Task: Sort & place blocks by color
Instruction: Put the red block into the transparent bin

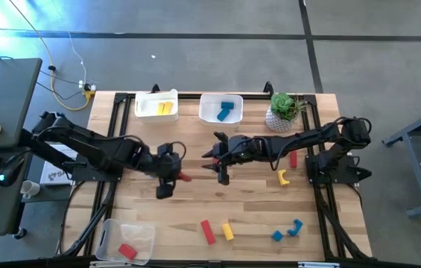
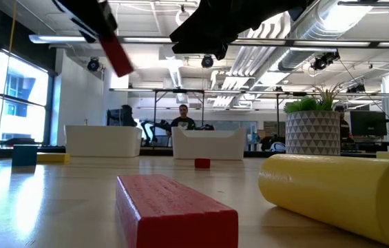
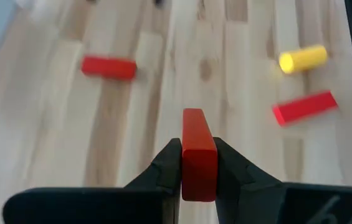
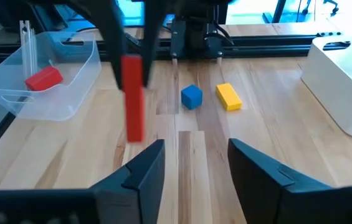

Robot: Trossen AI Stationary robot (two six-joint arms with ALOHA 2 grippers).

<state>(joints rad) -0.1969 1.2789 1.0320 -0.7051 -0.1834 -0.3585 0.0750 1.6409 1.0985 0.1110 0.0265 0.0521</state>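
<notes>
The left gripper [image 1: 174, 177], clamped on a red bar [image 3: 198, 152] near the open, empty right gripper [image 1: 220, 158], could clip it while turning toward the clear bin [image 1: 109, 237].

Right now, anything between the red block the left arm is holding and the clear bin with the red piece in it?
Nothing visible. The left gripper holds the red block above bare table; the clear bin sits at the near-left corner, with open wood between.

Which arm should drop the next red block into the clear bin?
Left. Its gripper is already shut on a red block held above the table, and the clear bin with a red piece sits on its side. The right gripper is open and empty.
</notes>
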